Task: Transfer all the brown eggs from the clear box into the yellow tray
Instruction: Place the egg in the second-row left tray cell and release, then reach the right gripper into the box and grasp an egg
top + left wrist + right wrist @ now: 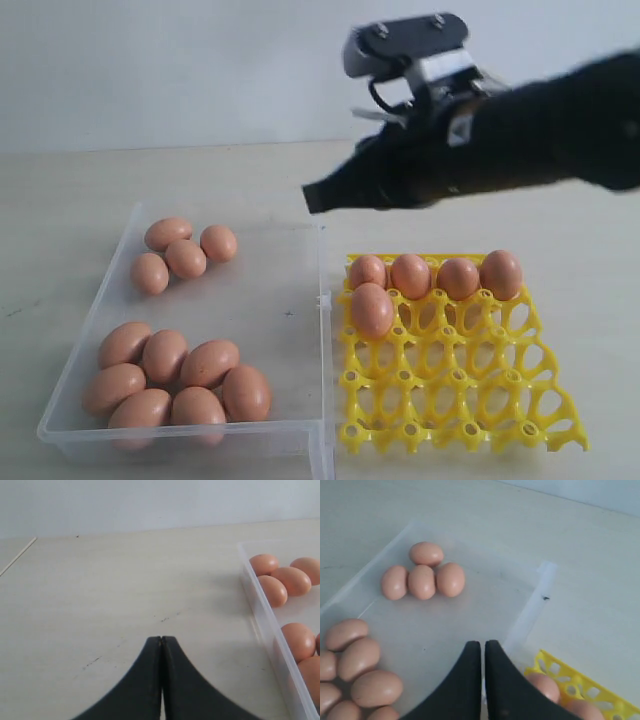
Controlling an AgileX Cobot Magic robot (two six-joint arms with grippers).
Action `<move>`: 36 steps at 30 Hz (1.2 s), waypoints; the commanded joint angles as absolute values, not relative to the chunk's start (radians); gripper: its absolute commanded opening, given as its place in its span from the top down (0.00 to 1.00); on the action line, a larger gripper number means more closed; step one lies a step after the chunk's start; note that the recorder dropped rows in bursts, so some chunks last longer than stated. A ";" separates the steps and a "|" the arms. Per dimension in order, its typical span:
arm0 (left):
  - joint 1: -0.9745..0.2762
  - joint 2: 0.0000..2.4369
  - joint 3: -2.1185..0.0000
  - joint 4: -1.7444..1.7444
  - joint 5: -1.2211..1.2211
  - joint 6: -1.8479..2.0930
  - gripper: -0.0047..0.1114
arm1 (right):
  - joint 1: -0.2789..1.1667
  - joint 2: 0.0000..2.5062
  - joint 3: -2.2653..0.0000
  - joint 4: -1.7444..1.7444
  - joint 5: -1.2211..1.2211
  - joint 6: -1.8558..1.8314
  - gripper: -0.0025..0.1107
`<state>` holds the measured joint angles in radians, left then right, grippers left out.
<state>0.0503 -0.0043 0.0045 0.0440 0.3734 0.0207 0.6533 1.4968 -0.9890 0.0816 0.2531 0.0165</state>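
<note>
Our right gripper hangs closed and empty above the clear box; our left gripper, closed too, sits beside it

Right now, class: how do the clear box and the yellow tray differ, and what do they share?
The clear box is transparent and solid-walled; the yellow tray is an opaque openwork grid. The box's brown eggs lie loose in two clusters; the tray's five sit in cups. Both hold brown eggs.

Brown eggs: smooth, matt shells.
Clear box: transparent colourless plastic.
Yellow tray: smooth, glossy plastic.
Bench: pale, matt, faintly scuffed.
Right end effector: black, matt.
</note>
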 commanded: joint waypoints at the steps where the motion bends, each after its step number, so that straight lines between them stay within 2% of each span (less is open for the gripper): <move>1: 0.053 0.000 0.000 0.047 0.369 0.022 0.96 | 0.724 1.633 -1.262 0.132 0.533 -0.080 0.98; 3: 0.053 0.000 0.000 0.047 0.369 0.022 0.96 | 0.758 1.724 -1.371 0.221 0.618 -0.122 0.97; 5: 0.053 0.000 0.000 0.047 0.369 0.022 0.96 | 0.791 1.862 -1.493 0.355 0.696 -0.194 0.87; 6: 0.053 0.000 0.000 0.047 0.369 0.022 0.96 | 0.807 1.962 -1.567 0.415 0.751 -0.210 0.75; 7: 0.053 0.000 0.000 0.047 0.369 0.022 0.96 | 0.815 2.011 -1.598 0.431 0.774 -0.195 0.69; 8: 0.053 0.000 0.000 0.047 0.369 0.022 0.96 | 0.814 2.098 -1.672 0.494 0.820 -0.171 0.54; 10: 0.053 0.000 0.000 0.047 0.369 0.022 0.96 | 0.814 2.166 -1.732 0.504 0.877 -0.094 0.44; 11: 0.053 0.000 0.000 0.047 0.369 0.022 0.96 | 0.814 2.198 -1.764 0.491 0.925 -0.065 0.43; 13: 0.053 0.000 0.000 0.047 0.369 0.022 0.96 | 0.814 2.258 -1.833 0.416 1.040 -0.040 0.43; 24: 0.053 0.000 0.000 0.047 0.369 0.022 0.96 | 0.814 2.430 -2.032 0.337 1.110 0.020 0.43; 26: 0.053 0.000 0.000 0.047 0.369 0.022 0.96 | 0.814 2.452 -2.048 0.340 1.122 0.027 0.49; 28: 0.053 0.000 0.000 0.047 0.369 0.022 0.96 | 0.814 2.461 -2.053 0.340 1.108 0.027 0.60; 29: 0.053 0.000 0.000 0.047 0.369 0.022 0.96 | 0.814 2.461 -2.053 0.338 1.095 0.007 0.71; 33: 0.053 0.000 0.000 0.047 0.369 0.022 0.96 | 0.814 2.444 -2.055 0.338 1.082 -0.069 0.98; 36: 0.053 0.000 0.000 0.047 0.369 0.022 0.96 | 0.808 2.402 -2.055 0.332 1.072 -0.088 0.98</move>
<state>0.0503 -0.0043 0.0045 0.0440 0.3734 0.0207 0.8129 2.4491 -2.0460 0.3402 1.0940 -0.0560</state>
